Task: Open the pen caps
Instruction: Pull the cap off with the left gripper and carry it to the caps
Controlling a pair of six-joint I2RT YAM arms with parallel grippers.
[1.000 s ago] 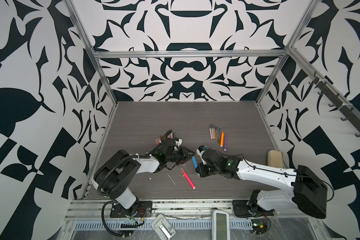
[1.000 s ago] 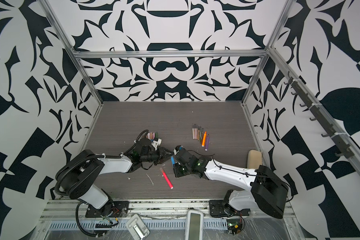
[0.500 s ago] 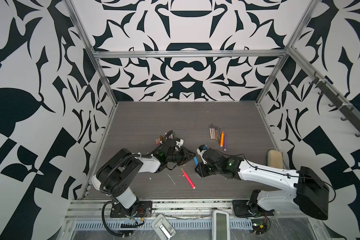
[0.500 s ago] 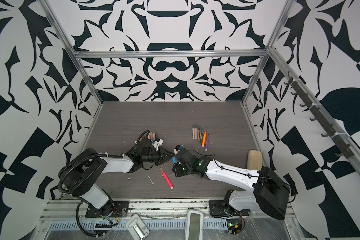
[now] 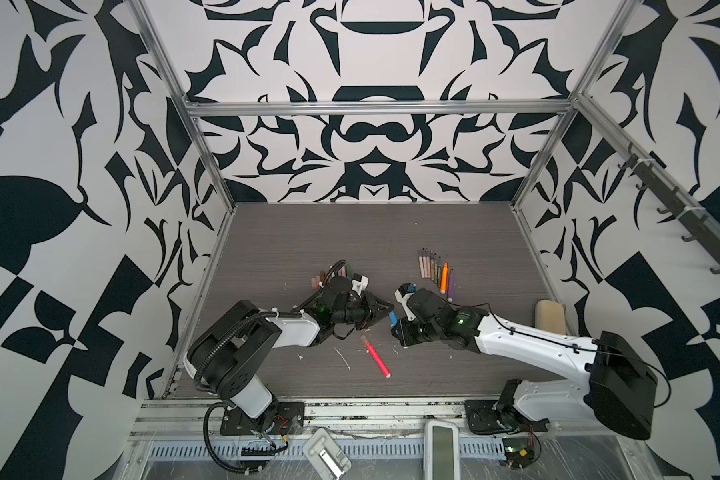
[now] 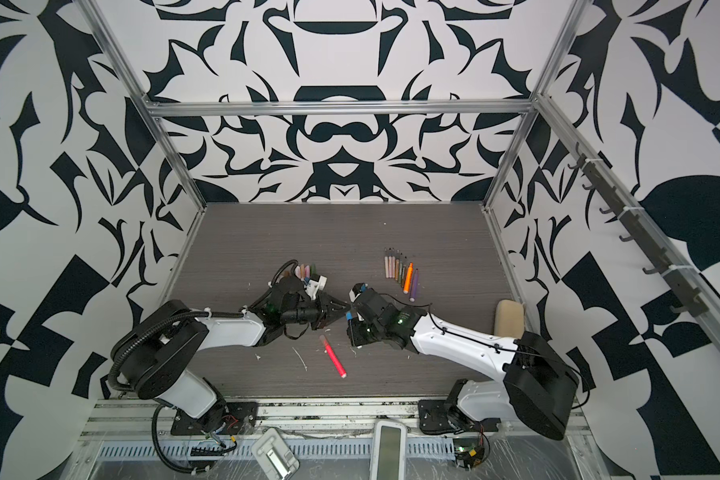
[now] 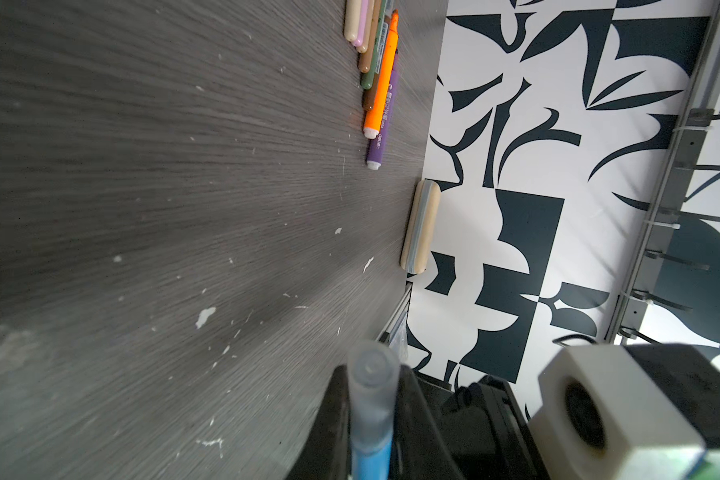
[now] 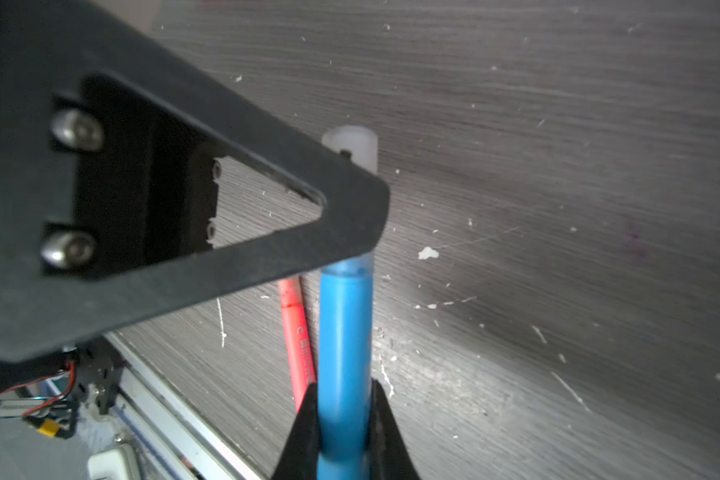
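While right fingers (image 8: 304, 440) clamp the blue pen (image 8: 344, 340), left fingers (image 8: 350, 212) narrow around its frosted cap (image 8: 352, 143).

We see bright, even light in both top views, walls bowing at the edges. By the left tool (image 7: 373, 399) the blue pen (image 7: 371, 449) blurs; beyond it the worktop (image 7: 184, 208) smears softly.

Robotics lab test cell

Walled by black-and-white patterned panels (image 5: 375, 166) on an aluminium frame (image 5: 375, 109); holds a grey wood-grain desk (image 5: 329, 232) with a left arm (image 5: 292, 332) and a right arm (image 5: 528, 347), white and black, bolted to a slotted metal rail (image 5: 391, 413) at its front edge; shows loose cables (image 5: 221, 440) and an exposed circuit board (image 5: 516, 451) by the bases, a hook strip (image 5: 691, 212) on the side wall, pens (image 5: 444, 276) lined in a row.
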